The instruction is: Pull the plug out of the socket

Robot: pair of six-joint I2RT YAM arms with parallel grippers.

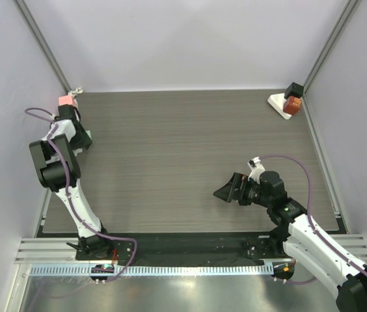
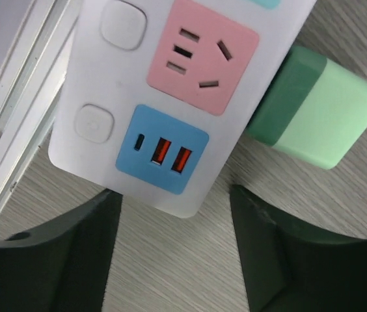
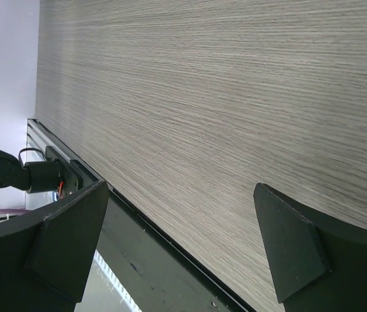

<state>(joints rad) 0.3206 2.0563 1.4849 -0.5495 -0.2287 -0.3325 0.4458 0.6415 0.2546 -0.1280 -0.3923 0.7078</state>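
Left gripper (image 2: 170, 260): hangs at the far left corner of the desk (image 1: 183, 149), spread wide, grasps nothing. Power strip (image 2: 105, 78): lies white just ahead of the fingers (image 2: 47, 260), with blue USB panel (image 2: 163, 149) nearest the gap and pink socket (image 2: 203, 55) beyond it. Green plug (image 2: 320, 110): sits against the strip's side edge, dark end touching it, ahead of the finger on the wrist view's right and outside the gap. Right gripper (image 1: 226, 192): hovers released over the near right part of the desk, well apart from plug and strip, holds nothing. White block (image 1: 280, 103) with red and black pieces: stands in the far right corner.
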